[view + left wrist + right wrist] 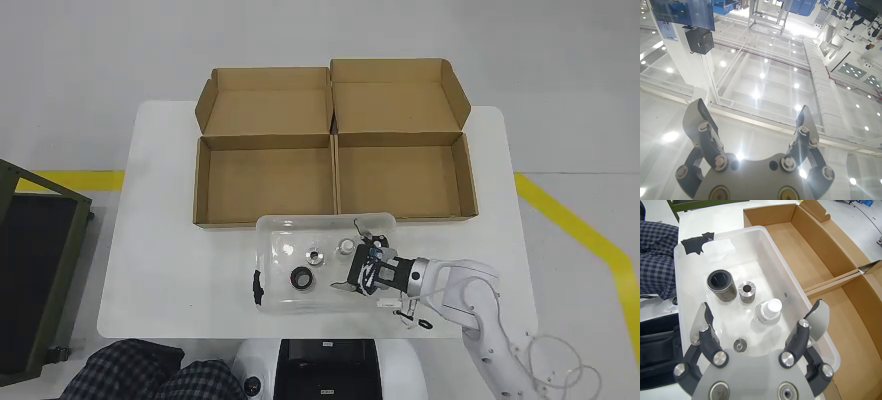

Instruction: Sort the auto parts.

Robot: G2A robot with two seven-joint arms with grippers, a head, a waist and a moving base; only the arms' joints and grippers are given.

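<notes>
The right arm slants down over one end of the clear bin (772, 249). The right gripper (762, 305) is spread wide and holds nothing. A white-capped bottle (770, 311) sits below the gap between its fingers, and a small steel collar (739, 344) lies nearer the palm. Beyond the fingertips stand a steel bushing (747, 291) and a dark bearing (720, 285). The left gripper (752, 103) points at the ceiling, fingers apart and empty.
</notes>
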